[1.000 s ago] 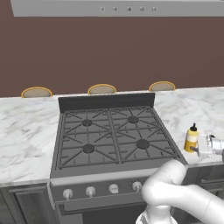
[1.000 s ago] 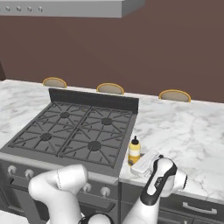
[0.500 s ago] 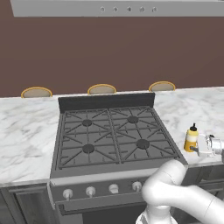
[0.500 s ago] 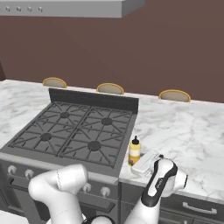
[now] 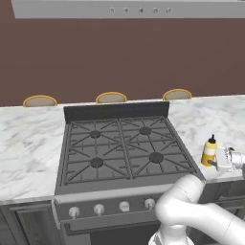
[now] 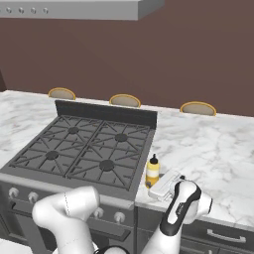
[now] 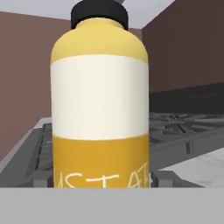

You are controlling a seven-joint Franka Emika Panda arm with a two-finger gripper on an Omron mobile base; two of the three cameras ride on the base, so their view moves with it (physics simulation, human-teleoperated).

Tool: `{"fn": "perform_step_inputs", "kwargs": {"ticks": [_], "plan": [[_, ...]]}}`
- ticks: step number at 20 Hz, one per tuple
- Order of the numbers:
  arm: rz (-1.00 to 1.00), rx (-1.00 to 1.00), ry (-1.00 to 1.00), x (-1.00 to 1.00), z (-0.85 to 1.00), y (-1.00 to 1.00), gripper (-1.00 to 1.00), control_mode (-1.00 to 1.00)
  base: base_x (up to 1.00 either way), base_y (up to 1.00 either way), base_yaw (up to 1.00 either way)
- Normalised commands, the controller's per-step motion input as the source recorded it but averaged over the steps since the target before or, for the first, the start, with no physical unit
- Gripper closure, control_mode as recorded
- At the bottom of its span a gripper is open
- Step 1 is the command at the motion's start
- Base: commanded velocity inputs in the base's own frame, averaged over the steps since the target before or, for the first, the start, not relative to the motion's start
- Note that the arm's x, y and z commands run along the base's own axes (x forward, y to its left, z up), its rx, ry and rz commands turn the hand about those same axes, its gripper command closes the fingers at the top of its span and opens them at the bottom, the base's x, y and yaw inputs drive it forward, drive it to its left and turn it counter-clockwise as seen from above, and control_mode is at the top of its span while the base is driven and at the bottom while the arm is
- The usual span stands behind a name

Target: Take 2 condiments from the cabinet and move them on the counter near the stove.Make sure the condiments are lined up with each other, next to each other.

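Note:
A yellow squeeze bottle (image 5: pixel 209 151) (image 6: pixel 153 171) with a dark nozzle stands upright on the white marble counter (image 5: pixel 225 119), just right of the stove (image 5: pixel 124 148) and near the counter's front edge. My gripper (image 5: pixel 214 162) (image 6: pixel 154 185) lies level at the bottle's base, reaching in from the right. In the hand view the bottle (image 7: pixel 100 105) looms close, with a dark fingertip (image 7: pixel 162 177) low on each side pressed against it. The jaws are closed on the bottle. Cabinet fronts are in view below the counter.
The stove's black grates (image 6: pixel 82 149) and knob row (image 5: pixel 110 208) lie left of the bottle. Three round yellow-rimmed seat backs (image 5: pixel 111 97) show behind the counter's far edge. A range hood (image 5: pixel 139 8) hangs overhead. More marble (image 6: pixel 208 149) stretches right of the bottle.

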Motion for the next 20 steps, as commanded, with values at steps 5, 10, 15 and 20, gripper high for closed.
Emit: {"fn": "perform_step_inputs", "kwargs": {"ticks": [5,10,15,20], "plan": [[0.0,0.01,0.0,0.0,-0.02,-0.01,-1.0,-1.0,0.0,0.0,0.0],[0.0,0.03,0.0,0.0,0.0,-0.07,-1.0,-1.0,0.0,0.0,0.0],[0.0,0.04,0.0,0.0,0.0,-0.17,-1.0,-1.0,0.0,0.0,0.0],[0.0,0.01,0.0,-0.06,0.0,-0.36,-1.0,-1.0,0.0,0.0,0.0]]}}
